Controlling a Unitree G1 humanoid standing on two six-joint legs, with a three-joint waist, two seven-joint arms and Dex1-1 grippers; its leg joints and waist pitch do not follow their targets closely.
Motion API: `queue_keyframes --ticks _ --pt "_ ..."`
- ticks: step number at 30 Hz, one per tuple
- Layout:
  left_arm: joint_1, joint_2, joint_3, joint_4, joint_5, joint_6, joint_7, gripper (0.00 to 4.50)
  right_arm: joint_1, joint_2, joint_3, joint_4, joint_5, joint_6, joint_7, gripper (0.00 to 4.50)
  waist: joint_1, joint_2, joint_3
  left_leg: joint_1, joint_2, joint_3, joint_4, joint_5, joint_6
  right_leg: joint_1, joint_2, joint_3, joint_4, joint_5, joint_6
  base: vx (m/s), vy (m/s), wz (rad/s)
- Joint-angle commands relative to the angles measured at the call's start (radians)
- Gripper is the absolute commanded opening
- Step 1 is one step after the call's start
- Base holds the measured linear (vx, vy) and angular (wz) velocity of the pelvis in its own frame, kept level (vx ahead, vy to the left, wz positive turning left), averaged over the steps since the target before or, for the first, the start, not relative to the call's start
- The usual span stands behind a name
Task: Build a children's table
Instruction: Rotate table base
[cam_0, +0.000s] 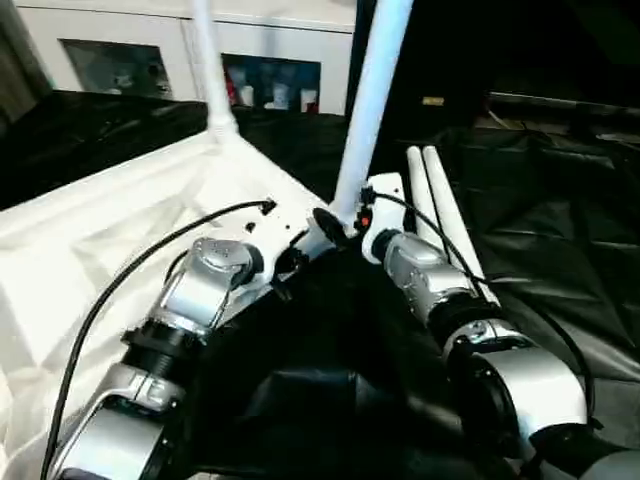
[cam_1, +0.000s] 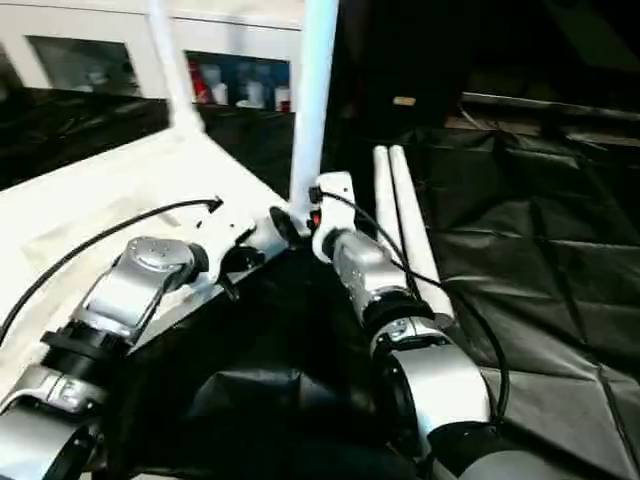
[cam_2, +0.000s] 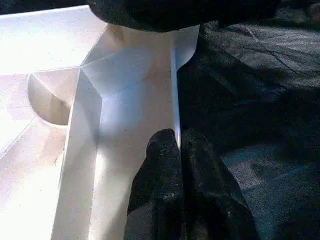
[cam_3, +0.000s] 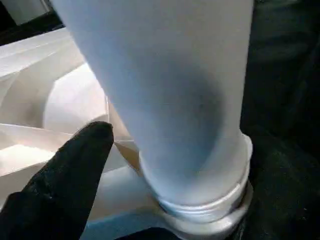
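Black sheeting (cam_0: 560, 230) underlies the upturned children's table (cam_0: 90, 240); no writing is legible. Left hand (cam_2: 179, 145) pinches its rim, while right hand (cam_0: 335, 225) gapes wide beside a seated leg (cam_0: 370, 110).

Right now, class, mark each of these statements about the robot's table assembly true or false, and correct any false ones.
1. Two legs stand upright in the upturned table top. True: a near leg and a far leg.
2. Two spare legs lie on the black sheet. True.
3. The left gripper is wide open. False: it is shut on the table top's rim.
4. The right gripper is far from the near leg. False: it is at that leg's base.
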Motion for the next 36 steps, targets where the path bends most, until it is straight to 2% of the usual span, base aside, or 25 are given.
queue_keyframes --ticks 1,2,8,16,19,22,26,27,30,36 --pt "0.002 -0.011 -0.034 -0.038 -0.020 -0.023 -0.033 0.00 -0.009 0.005 0.008 0.008 -0.009 0.006 0.018 4.44 -0.001 0.016 -0.082 0.008 0.061 -0.012 -0.055 -0.096 0.054 0.066 -0.092 0.071 -0.036 -0.064 -0.262 0.000 0.000 0.00" --pt "0.003 -0.008 -0.035 -0.042 -0.021 -0.024 -0.038 0.00 -0.009 0.001 0.009 0.009 -0.009 0.003 0.026 4.44 0.002 0.014 -0.086 0.009 0.061 -0.012 -0.053 -0.083 0.059 0.068 -0.093 0.070 -0.033 -0.048 -0.265 0.000 0.000 0.00" --pt "0.015 0.011 -0.038 -0.060 -0.022 -0.028 -0.061 0.00 -0.001 -0.030 0.017 -0.001 -0.014 -0.003 0.073 4.44 0.005 0.013 -0.088 0.006 0.060 -0.011 -0.048 -0.062 0.079 0.070 -0.091 0.069 -0.027 -0.015 -0.275 0.000 0.000 0.00" --pt "0.034 0.036 -0.045 -0.083 -0.030 -0.027 -0.083 0.00 0.040 -0.084 0.025 -0.032 -0.015 -0.010 0.145 4.44 0.008 0.013 -0.086 0.006 0.059 -0.011 -0.046 -0.101 0.063 0.069 -0.092 0.069 -0.033 -0.081 -0.265 0.000 0.000 0.00" --pt "0.036 0.040 -0.046 -0.088 -0.031 -0.026 -0.088 0.00 0.055 -0.103 0.029 -0.044 -0.013 -0.016 0.179 4.44 0.007 0.011 -0.084 0.003 0.058 -0.012 -0.045 -0.126 0.055 0.071 -0.092 0.068 -0.036 -0.128 -0.252 0.000 0.000 0.00" --pt "0.037 0.044 -0.047 -0.090 -0.034 -0.026 -0.092 0.00 0.068 -0.119 0.037 -0.056 -0.017 -0.021 0.211 4.44 0.009 0.011 -0.083 0.004 0.059 -0.013 -0.044 -0.135 0.051 0.068 -0.092 0.068 -0.040 -0.166 -0.240 0.000 0.000 0.00" --pt "0.038 0.053 -0.050 -0.095 -0.037 -0.028 -0.099 0.00 0.089 -0.142 0.051 -0.083 -0.025 -0.027 0.267 4.44 0.009 0.009 -0.085 0.001 0.058 -0.013 -0.042 -0.122 0.056 0.069 -0.091 0.067 -0.038 -0.156 -0.238 0.000 0.000 0.00" --pt "0.040 0.058 -0.051 -0.099 -0.040 -0.030 -0.104 0.00 0.098 -0.152 0.059 -0.094 -0.030 -0.029 0.288 4.44 0.010 0.009 -0.088 0.001 0.058 -0.013 -0.039 -0.099 0.066 0.069 -0.089 0.067 -0.032 -0.120 -0.247 0.000 0.000 0.00" --pt "0.048 0.071 -0.056 -0.111 -0.045 -0.038 -0.124 0.00 0.115 -0.173 0.071 -0.118 -0.039 -0.034 0.327 4.44 0.010 0.009 -0.089 -0.001 0.058 -0.013 -0.037 -0.087 0.079 0.071 -0.089 0.066 -0.028 -0.090 -0.261 0.000 0.000 0.00" --pt "0.056 0.085 -0.060 -0.120 -0.044 -0.042 -0.138 0.00 0.132 -0.192 0.092 -0.152 -0.044 -0.032 0.365 4.44 0.009 0.009 -0.086 0.001 0.059 -0.013 -0.037 -0.125 0.070 0.069 -0.089 0.065 -0.035 -0.145 -0.252 0.000 0.000 0.00"
